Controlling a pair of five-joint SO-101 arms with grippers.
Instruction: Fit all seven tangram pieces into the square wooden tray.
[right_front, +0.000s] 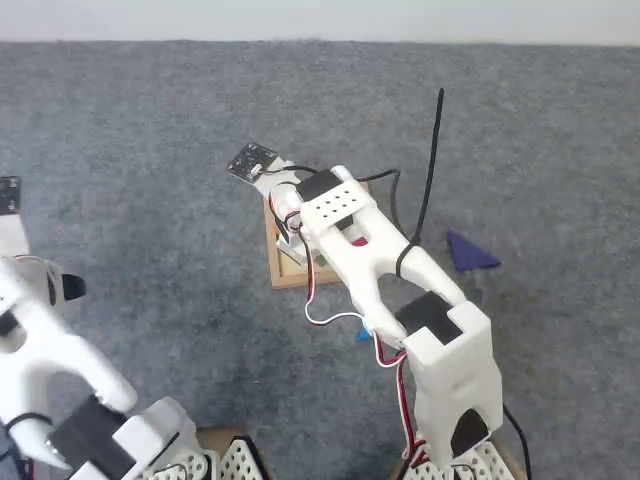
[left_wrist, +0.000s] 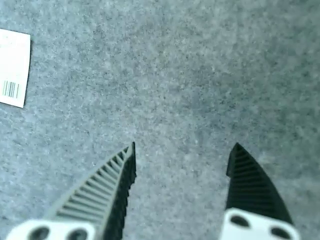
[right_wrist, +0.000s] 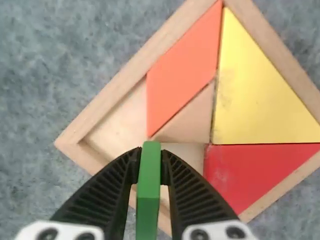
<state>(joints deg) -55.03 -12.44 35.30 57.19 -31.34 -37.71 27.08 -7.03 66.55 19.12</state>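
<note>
The table cover (right_front: 150, 150) is grey cloth, a rough, felt-like nap. The square wooden tray (right_wrist: 120, 87) is pale bare wood, smooth and matt, with faint grain. The orange parallelogram (right_wrist: 182, 75), yellow triangle (right_wrist: 255, 95), red triangle (right_wrist: 250, 170) and green piece (right_wrist: 149, 190) look painted, satin-matt. The right gripper (right_wrist: 149, 150) has fingers (right_wrist: 105, 195) of black ribbed plastic; the arm shells (right_front: 350, 250) are white matt plastic. The label (left_wrist: 12, 67) is smooth white paper.

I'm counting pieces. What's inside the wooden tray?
An orange piece, a yellow triangle, a red triangle and a small tan triangle lie flat in the tray. The right gripper, holding a green piece, hides part of its floor.
</note>
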